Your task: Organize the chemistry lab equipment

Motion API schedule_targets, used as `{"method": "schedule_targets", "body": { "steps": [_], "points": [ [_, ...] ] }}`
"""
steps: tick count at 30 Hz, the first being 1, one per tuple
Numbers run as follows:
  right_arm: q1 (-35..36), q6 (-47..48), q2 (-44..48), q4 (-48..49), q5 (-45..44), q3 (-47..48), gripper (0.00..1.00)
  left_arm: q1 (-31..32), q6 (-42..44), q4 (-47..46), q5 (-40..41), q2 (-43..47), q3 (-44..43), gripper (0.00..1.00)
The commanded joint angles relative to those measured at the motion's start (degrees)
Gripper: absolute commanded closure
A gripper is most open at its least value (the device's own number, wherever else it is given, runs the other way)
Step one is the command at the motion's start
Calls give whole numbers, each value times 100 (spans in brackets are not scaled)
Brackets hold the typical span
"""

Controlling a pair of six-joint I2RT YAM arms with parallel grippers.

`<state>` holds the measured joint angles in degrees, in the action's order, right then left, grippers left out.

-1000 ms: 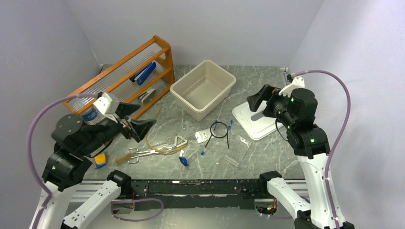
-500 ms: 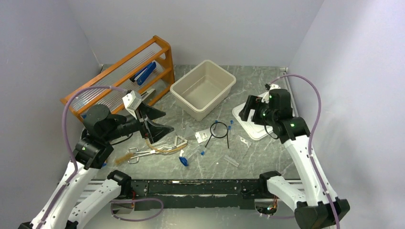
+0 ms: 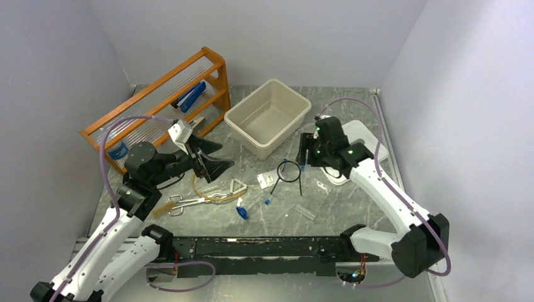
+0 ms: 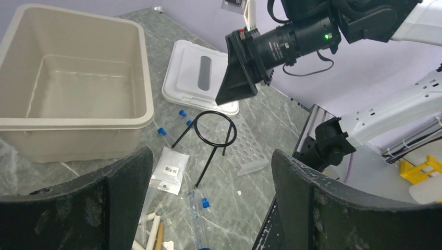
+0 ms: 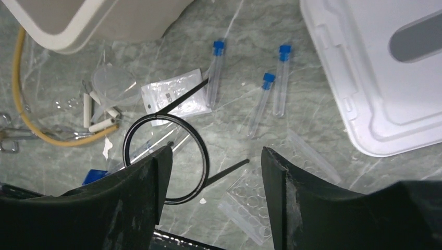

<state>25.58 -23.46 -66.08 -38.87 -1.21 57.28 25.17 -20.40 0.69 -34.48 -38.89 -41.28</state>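
Note:
The black ring tripod [image 3: 289, 172] stands mid-table, also seen from the left wrist [image 4: 215, 127]. My right gripper [image 3: 304, 151] hovers just right of and above it, open and empty; from the right wrist the ring [image 5: 166, 159] lies under the left finger of that gripper [image 5: 216, 151]. Three blue-capped vials [image 5: 216, 67] and a white packet [image 5: 177, 96] lie beyond the ring. Metal tongs [image 3: 189, 201], a wire triangle [image 3: 237, 185], tan tubing [image 3: 200, 189] and a brush [image 3: 160, 206] lie left of centre. My left gripper [image 3: 220, 158] hangs open above the tubing.
A beige tub [image 3: 244, 133] sits empty at the back centre, its white lid [image 3: 359, 135] at the right. An orange rack [image 3: 157, 94] stands back left. A clear well plate [image 3: 305, 212] and a small blue item [image 3: 242, 212] lie near the front rail.
My right arm swung left and down from over the lid to beside the tripod, its jaws narrowing somewhat. My left arm extended rightward over the tubing.

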Motion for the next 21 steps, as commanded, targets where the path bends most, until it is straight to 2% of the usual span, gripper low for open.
{"method": "schedule_targets", "body": {
  "steps": [1,4,8,11,14,21],
  "points": [
    [539,-373,-351,164,-548,-28,35,-47,55,-643,407,-77,141,12],
    [904,-732,-514,112,-1218,-34,39,-47,194,-353,950,-206,78,12],
    [1185,-899,-807,28,-1696,21,48,-47,229,-295,923,-326,142,12],
    [1276,-822,-1052,28,-1636,64,57,-47,229,-129,676,-477,84,13],
    [1323,-636,-1162,254,-1362,-29,63,-47,245,274,757,-614,-96,13],
    [1340,-260,-1152,694,-1081,-188,78,-47,224,290,899,-466,-45,13]
  ]
}}
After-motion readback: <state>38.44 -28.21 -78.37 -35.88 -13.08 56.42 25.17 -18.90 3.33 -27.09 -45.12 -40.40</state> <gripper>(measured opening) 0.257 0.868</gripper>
